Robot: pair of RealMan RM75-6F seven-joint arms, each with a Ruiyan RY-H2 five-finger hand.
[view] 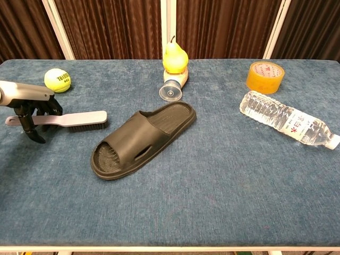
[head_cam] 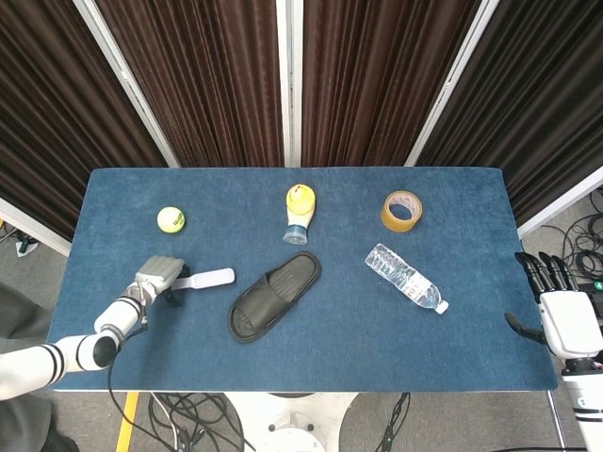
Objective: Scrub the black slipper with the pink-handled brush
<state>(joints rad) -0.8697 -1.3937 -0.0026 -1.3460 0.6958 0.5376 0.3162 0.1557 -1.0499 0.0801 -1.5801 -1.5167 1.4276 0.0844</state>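
The black slipper (head_cam: pixel 273 297) (view: pixel 143 139) lies sole-down in the middle of the blue table, toe toward the near left. Left of it lies the pink-handled brush (head_cam: pixel 211 277) (view: pixel 79 120), bristles down. My left hand (head_cam: pixel 160 278) (view: pixel 29 106) is over the brush's handle, with the thumb in front of it and the other fingers behind it; the handle is not clearly gripped. The brush still lies flat on the cloth. My right hand (head_cam: pixel 565 315) hangs beyond the table's right edge, fingers spread and holding nothing.
A yellow tennis ball (view: pixel 57 79) sits at the far left. A yellow pear sits on a lying bottle behind the slipper. At the right are a roll of brown tape (view: pixel 264 76) and a water bottle (view: pixel 287 124) on its side.
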